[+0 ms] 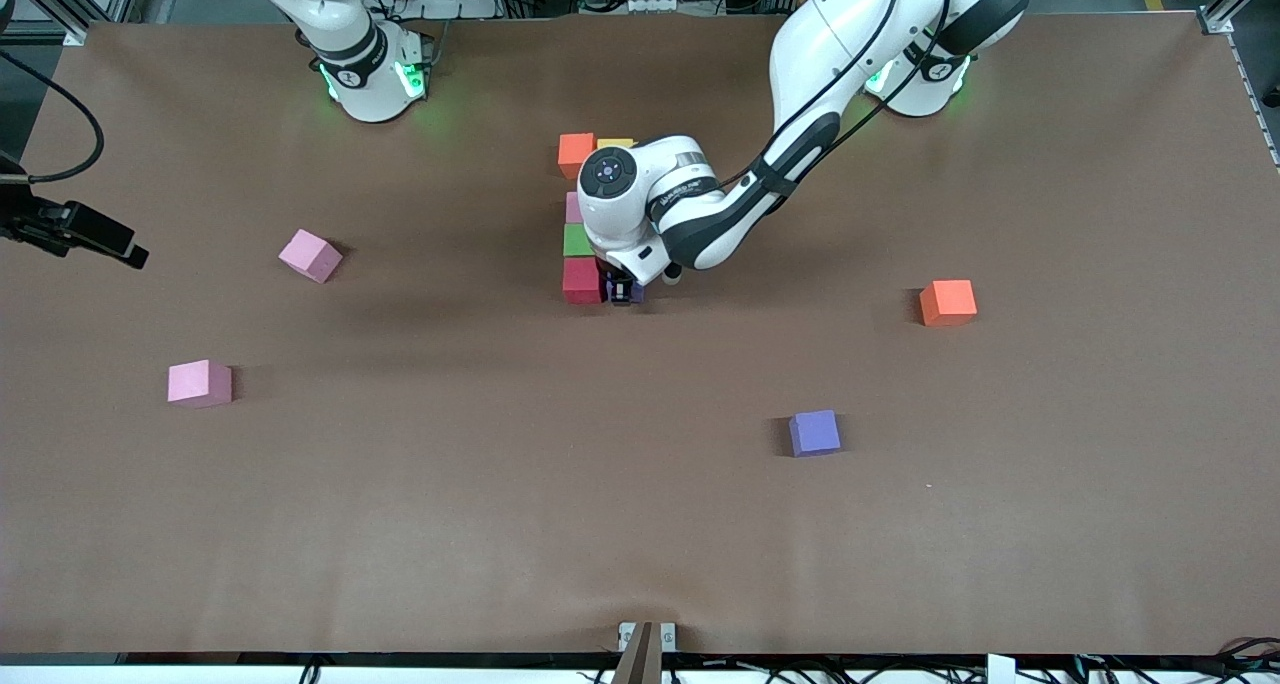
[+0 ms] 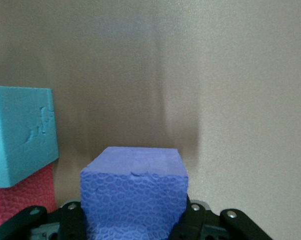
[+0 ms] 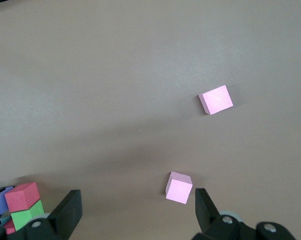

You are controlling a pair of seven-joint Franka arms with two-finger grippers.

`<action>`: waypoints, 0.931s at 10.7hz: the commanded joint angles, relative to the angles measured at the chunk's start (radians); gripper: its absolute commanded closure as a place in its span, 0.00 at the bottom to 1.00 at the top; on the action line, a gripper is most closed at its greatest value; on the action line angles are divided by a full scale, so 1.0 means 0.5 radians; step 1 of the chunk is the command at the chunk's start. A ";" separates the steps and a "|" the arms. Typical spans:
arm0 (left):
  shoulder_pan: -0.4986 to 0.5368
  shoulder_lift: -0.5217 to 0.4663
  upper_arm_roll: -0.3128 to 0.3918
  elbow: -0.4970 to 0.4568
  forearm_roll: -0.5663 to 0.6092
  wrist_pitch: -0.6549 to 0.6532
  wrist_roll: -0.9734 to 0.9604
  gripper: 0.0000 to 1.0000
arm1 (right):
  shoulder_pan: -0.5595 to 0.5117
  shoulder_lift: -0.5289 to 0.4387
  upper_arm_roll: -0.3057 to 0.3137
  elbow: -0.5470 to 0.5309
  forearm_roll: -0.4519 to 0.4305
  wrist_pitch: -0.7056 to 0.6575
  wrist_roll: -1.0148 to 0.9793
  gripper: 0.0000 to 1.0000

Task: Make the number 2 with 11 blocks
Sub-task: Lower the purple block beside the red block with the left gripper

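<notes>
— What do we have at the middle of the table (image 1: 640, 524)?

— We see the left gripper (image 1: 622, 294) down at the table, its fingers (image 2: 70, 220) closed on a purple block (image 2: 135, 192). In the left wrist view that cube sits between the black pads, and a light blue block (image 2: 21, 132) and a red block (image 2: 23, 192) stand just beside it.

— And the number 2?

— We can only make out part of it (the left arm covers much of it). In the front view a column shows: an orange block (image 1: 576, 154) nearest the bases, with a sliver of a yellow block (image 1: 615, 143) beside it, then a pink edge (image 1: 573, 207), a green block (image 1: 578, 240), and the red block (image 1: 582, 280) nearest the camera. The purple cube is held right beside that red one, toward the left arm's end.

— The right gripper?

— We find it waiting high over the right arm's end of the table (image 3: 230, 234), fingers (image 3: 68, 212) spread wide with nothing between them. Its wrist view looks down on two loose pink cubes (image 3: 216, 99) (image 3: 179, 187).

— Other loose blocks?

— We count a second orange cube (image 1: 947, 302) toward the left arm's end and a second purple cube (image 1: 814, 432) nearer the camera, well apart from the digit.
</notes>
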 commanded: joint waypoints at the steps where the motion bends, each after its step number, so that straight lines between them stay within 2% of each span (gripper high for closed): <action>1: -0.071 0.022 0.050 0.058 0.025 0.011 -0.175 1.00 | 0.011 0.001 -0.008 0.037 -0.035 -0.024 -0.014 0.00; 10: -0.083 0.056 0.053 0.098 0.031 0.035 -0.169 1.00 | 0.027 0.013 -0.002 0.068 -0.063 -0.033 -0.033 0.00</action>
